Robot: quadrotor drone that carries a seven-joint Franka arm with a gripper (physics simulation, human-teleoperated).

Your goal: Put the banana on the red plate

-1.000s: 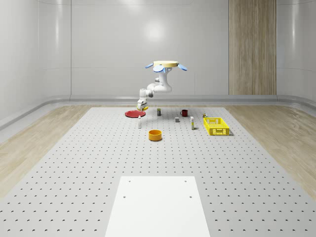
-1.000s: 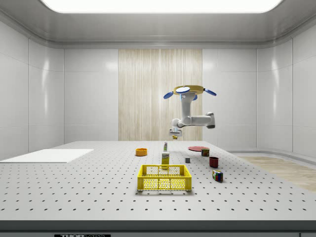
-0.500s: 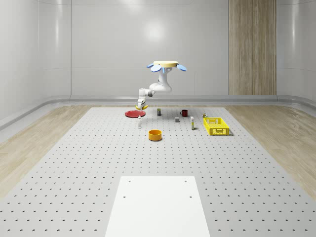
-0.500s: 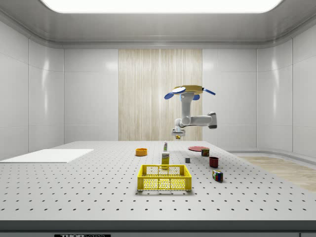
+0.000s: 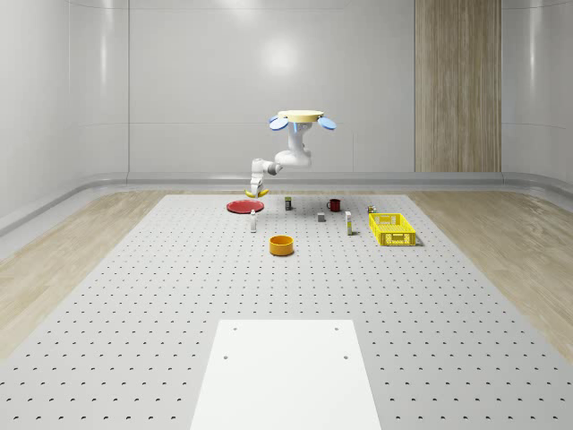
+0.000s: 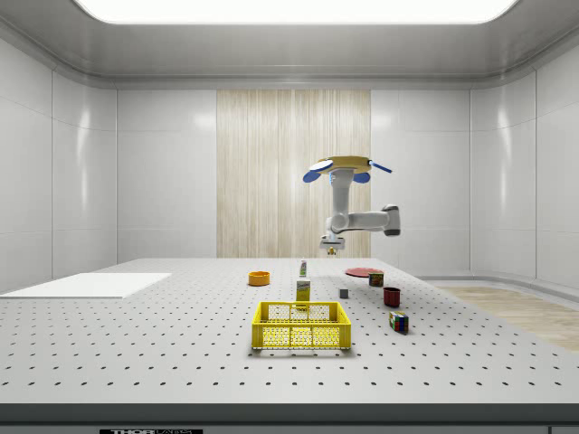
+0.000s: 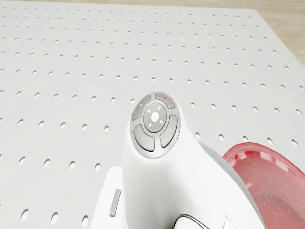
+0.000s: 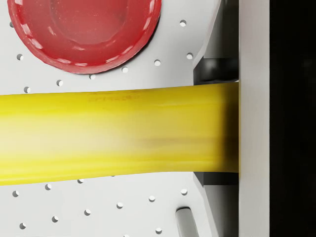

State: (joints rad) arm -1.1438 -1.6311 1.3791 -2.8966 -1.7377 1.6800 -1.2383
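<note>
The drone (image 5: 299, 116) hovers high above the far part of the perforated table (image 5: 179, 296), its white arm (image 5: 285, 161) bent down and out toward the whole-scene view's left. At the arm's end the pincer (image 5: 257, 190) hangs in the air just above and near the red plate (image 5: 243, 207), closed on the banana (image 5: 255, 193). In the side view the pincer (image 6: 331, 246) sits well above the table surface, with a small yellow bit of banana (image 6: 332, 249) under it and the red plate (image 6: 362, 271) lower down, toward that view's right.

The wrist view gives the best look at the fruit: the banana (image 8: 118, 133) is a smooth, bright yellow bar crossing the frame, slightly curved, with faint brownish streaks along its length and a paler band through the middle. One end is lodged against the pincer's grey finger (image 8: 253, 118). Beyond it lies the red plate (image 8: 84, 29), glossy, round and shallow, with pale highlights around its rim; the banana is held clear above the table, not over the plate's middle but beside it.

In the drone view the arm's white wrist link (image 7: 157, 162) with its round grey button pad covers part of the red plate (image 7: 267, 176), whose translucent-looking rim peeks out beside it.
</note>
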